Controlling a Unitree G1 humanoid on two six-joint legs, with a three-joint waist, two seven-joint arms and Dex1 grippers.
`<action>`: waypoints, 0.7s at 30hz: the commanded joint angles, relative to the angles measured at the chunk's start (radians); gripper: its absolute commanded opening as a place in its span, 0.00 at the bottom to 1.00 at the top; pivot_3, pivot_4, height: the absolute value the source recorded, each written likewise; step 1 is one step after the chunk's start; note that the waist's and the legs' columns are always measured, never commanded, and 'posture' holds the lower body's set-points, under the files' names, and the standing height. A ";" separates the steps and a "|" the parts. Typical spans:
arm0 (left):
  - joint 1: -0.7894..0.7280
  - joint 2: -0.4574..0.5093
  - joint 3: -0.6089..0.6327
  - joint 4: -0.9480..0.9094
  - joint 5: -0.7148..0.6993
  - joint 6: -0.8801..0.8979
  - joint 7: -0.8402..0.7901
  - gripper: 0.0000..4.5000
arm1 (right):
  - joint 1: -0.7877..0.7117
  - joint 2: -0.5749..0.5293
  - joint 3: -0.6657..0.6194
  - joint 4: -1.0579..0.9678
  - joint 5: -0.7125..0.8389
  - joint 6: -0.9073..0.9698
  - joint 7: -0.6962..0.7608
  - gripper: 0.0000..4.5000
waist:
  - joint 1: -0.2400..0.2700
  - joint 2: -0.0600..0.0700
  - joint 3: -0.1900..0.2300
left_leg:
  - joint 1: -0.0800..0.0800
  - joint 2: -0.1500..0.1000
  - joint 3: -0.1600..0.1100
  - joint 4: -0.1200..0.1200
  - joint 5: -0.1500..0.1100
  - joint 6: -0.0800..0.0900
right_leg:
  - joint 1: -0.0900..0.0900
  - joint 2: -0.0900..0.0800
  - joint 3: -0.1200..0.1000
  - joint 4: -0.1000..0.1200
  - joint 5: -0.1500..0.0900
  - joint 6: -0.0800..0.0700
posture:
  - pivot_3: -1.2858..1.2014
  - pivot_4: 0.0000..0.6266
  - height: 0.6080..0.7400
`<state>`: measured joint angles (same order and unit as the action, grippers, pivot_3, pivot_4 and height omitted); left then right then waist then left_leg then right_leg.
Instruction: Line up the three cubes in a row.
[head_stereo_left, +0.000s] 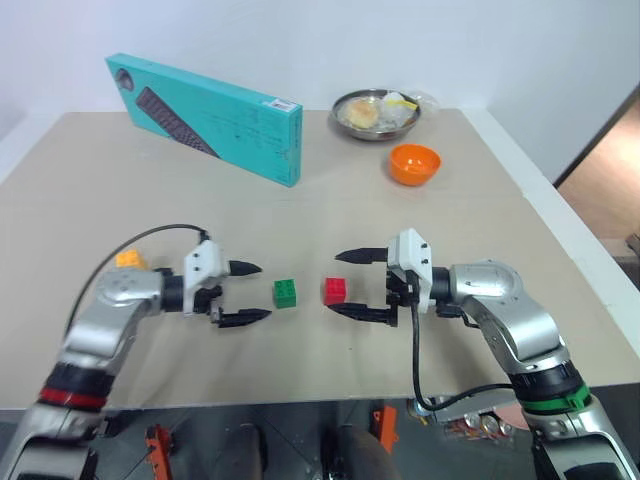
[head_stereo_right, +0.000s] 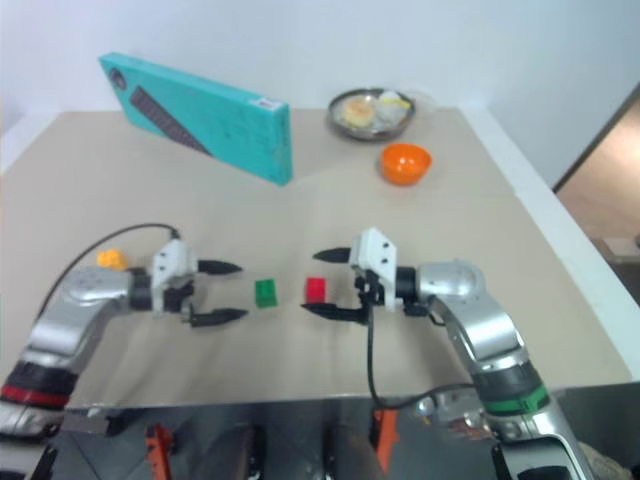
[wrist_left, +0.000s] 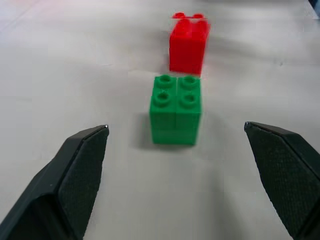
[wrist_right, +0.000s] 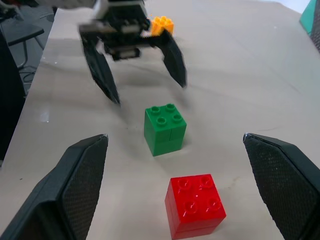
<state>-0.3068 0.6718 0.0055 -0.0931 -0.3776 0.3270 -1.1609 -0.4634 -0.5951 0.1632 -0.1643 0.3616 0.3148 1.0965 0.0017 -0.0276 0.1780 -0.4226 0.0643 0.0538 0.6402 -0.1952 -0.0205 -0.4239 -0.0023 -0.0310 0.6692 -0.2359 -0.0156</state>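
Left eye view: green cube (head_stereo_left: 285, 293) and red cube (head_stereo_left: 335, 290) sit mid-table between spread-open left gripper (head_stereo_left: 247, 293) and right gripper (head_stereo_left: 360, 283), yellow-orange cube (head_stereo_left: 130, 260) at 9 o'clock; light, rigid, likely slick—pinch flat sidewalls.

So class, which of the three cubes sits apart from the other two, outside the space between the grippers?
The yellow-orange cube. It lies behind the left arm, while the green cube and red cube sit side by side between the grippers.

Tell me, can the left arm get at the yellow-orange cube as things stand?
Probably yes. The yellow-orange cube sits beside the left arm, behind its open left tool, nothing on it; the arm would have to pull back first.
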 joint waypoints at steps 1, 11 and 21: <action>0.072 -0.018 0.174 -0.175 -0.128 0.168 0.185 1.00 | -0.039 0.009 -0.001 0.022 -0.002 -0.035 0.025 1.00 | 0.000 0.000 0.000 | 0.000 0.000 0.000 0.000 0.000 0.000 | 0.000 0.000 0.000 0.000 0.000 0.000 | 0.52 0.24 1.00; 0.159 -0.330 0.413 -0.355 -0.040 0.156 0.858 1.00 | -0.097 0.034 0.026 0.111 -0.017 -0.084 0.084 1.00 | 0.006 -0.002 0.000 | 0.001 -0.001 -0.001 0.002 0.000 0.000 | 0.002 -0.001 0.001 0.001 0.001 0.001 | 0.52 0.24 1.00; 0.115 -0.420 0.451 -0.218 0.119 0.096 1.175 1.00 | -0.119 0.044 0.024 0.146 -0.033 -0.101 0.108 1.00 | 0.006 -0.003 -0.001 | 0.001 -0.001 0.000 0.003 0.000 0.000 | 0.002 0.000 0.001 0.001 0.003 0.001 | 0.52 0.24 1.00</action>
<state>-0.1858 0.2405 0.4557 -0.3097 -0.2815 0.4514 -0.0057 -0.5661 -0.5493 0.1966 -0.0062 0.3266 0.2298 1.1964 0.0078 -0.0308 0.1769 -0.4219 0.0630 0.0540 0.6431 -0.1950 -0.0206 -0.4218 -0.0028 -0.0303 0.6699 -0.2332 -0.0146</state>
